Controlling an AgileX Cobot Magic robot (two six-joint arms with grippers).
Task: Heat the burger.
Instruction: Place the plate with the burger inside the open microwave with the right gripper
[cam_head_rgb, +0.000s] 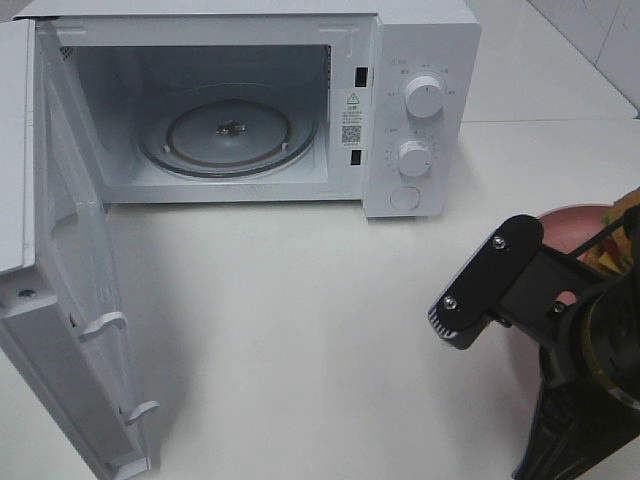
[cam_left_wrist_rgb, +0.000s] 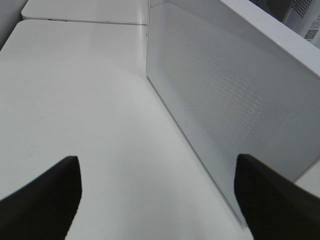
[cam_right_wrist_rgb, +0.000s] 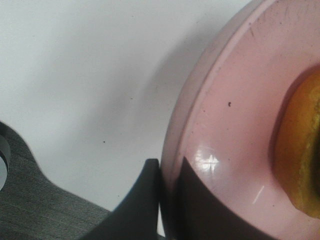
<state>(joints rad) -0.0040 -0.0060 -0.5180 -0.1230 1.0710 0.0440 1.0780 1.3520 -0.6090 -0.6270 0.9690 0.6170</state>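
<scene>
Bright, even light, soft shadows.
I see glare on the pink plate (cam_right_wrist_rgb: 225, 115); up close the burger (cam_right_wrist_rgb: 300, 155) blurs, and the white tabletop (cam_head_rgb: 300, 330) looks washed out.

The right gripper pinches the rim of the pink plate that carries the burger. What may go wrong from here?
The right gripper holds the pink round plate only at its rim, so the plate may tilt and the golden-brown burger may slide off. The plate may also hit the frame of the open white microwave before it reaches the glass turntable.
</scene>
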